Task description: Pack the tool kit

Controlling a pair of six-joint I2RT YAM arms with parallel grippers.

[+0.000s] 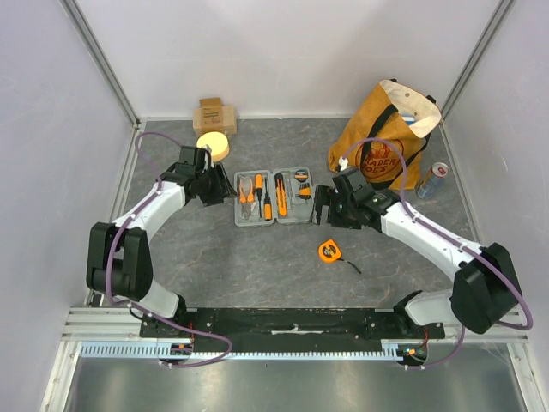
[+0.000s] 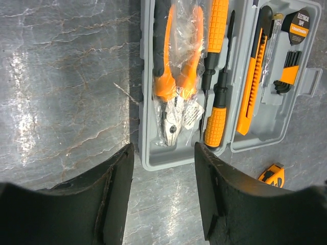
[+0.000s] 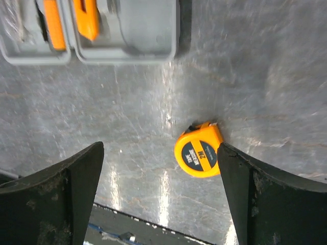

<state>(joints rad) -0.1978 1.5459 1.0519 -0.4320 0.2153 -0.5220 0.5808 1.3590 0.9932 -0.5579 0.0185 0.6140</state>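
top external view, my inspection from the remote station: the grey marbled table (image 1: 257,266) carries everything, with the left arm (image 1: 141,223) and right arm (image 1: 429,236) reaching in from the near edge toward the middle. the orange-brown tote bag (image 1: 382,142) stands at the far right, a can (image 1: 432,180) just beside it. the tool kit case (image 1: 274,197) lies open and flat at the table's centre, between the two grippers, both halves facing up. a tan cardboard box (image 1: 214,115) sits against the far wall at left, and a yellow disc (image 1: 213,145) lies near it, close behind the left wrist. the left gripper (image 1: 214,184) is at the case's left side; i see its jaws partly apart with nothing between them, and in the left wrist view its fingers (image 2: 115,194) frame the case's near left corner (image 2: 148,163) without closing on it. the right gripper (image 1: 324,206) is at the case's right side, jaws spread wide and holding nothing. the tape measure (image 1: 328,251) lies loose on the table outside the case, nearer the arm bases; in the right wrist view it (image 3: 198,155) shows beside one finger (image 3: 255,199), not gripped. inside the case i note wrapped pliers (image 2: 176,81), a screwdriver (image 2: 217,120), a utility knife (image 2: 251,87) and a roll of electrical tape (image 2: 300,25), each in its slot.
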